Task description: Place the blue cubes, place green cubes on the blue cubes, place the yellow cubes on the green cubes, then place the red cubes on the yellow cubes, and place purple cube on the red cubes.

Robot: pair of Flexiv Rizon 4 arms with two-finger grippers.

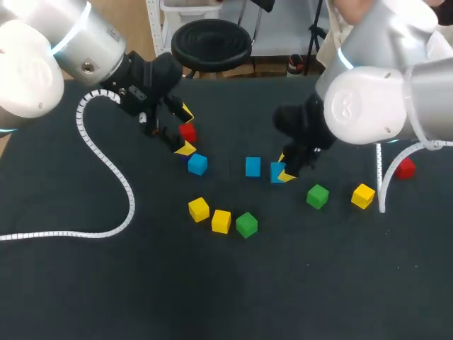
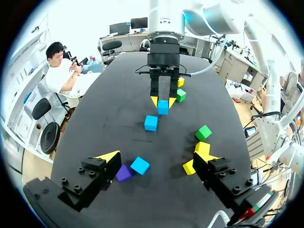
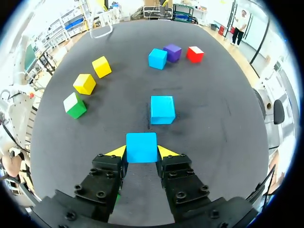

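Note:
My right gripper (image 3: pixel 141 152) is shut on a blue cube (image 3: pixel 141 147), low over the table, just short of a second blue cube (image 3: pixel 162 109). In the head view the held cube (image 1: pixel 277 171) sits beside that second one (image 1: pixel 253 167). My left gripper (image 2: pixel 152 164) hangs open over a third blue cube (image 2: pixel 140 165) and the purple cube (image 2: pixel 123 172), touching neither. A red cube (image 1: pixel 187 131) shows between the left gripper's (image 1: pixel 185 130) tips. Two yellow cubes (image 1: pixel 199 209) (image 1: pixel 221 221) and a green cube (image 1: pixel 246 224) lie in front.
To the right of my right gripper lie a green cube (image 1: pixel 318 196), a yellow cube (image 1: pixel 362 195) and a red cube (image 1: pixel 405 168). A white cable (image 1: pixel 106 166) curls across the left of the black table (image 1: pixel 226 297).

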